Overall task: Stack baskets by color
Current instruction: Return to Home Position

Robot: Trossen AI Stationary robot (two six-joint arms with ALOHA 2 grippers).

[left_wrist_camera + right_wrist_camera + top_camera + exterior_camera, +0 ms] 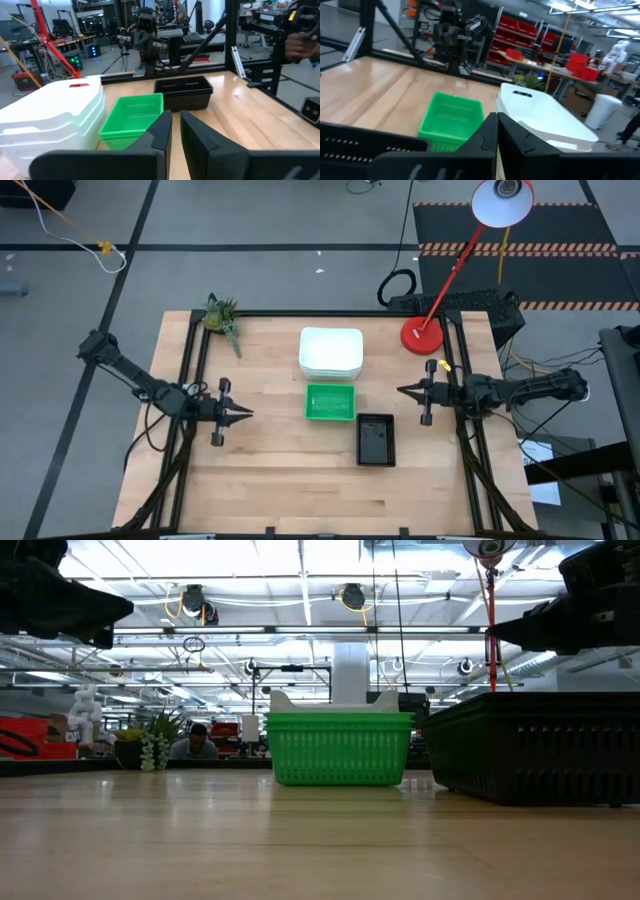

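Note:
Three groups of baskets sit mid-table. A white stack (331, 352) stands farthest back. A green basket (330, 402) rests in front of it, with a second green rim showing beneath it in the left wrist view (132, 120). A black slatted one (375, 439) lies nearer and to the right. All rest on their bottoms on the wood. My left gripper (248, 414) hovers left of the green basket, pointing level at it. It is shut to a thin slit (176, 116) with nothing in it. My right gripper (400, 390) hovers right of the green basket, shut and empty (496, 116).
A red lamp base (422, 335) stands at the back right beside the white stack. A small plant (222, 315) sits at the back left corner. Black frame rails (190, 380) run along both sides. Bare wood lies toward the near edge. A person sits beyond the table (197, 743).

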